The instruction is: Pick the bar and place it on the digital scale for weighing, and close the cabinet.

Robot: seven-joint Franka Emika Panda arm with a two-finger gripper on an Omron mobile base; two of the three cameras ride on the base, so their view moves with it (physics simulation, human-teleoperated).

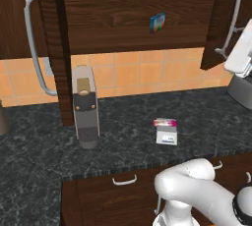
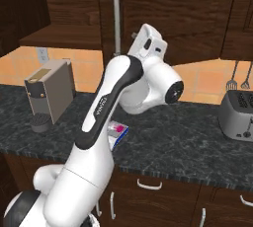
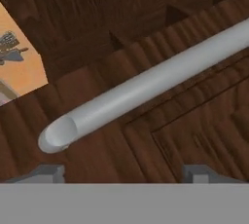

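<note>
Hand view: claw (image 3: 124, 173) facing cabinet (image 3: 194, 135) handle (image 3: 146, 84)

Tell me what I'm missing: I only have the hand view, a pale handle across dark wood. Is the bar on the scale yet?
Observer: Yes, the pink bar lies on the digital scale on the counter.
Operator: Is the cabinet shut?
Observer: No, both doors of the cabinet stand open; a blue-green box sits inside.
Operator: Which door is that handle on?
Observer: It is the right door's handle; the claw, open, is up beside it.
</note>
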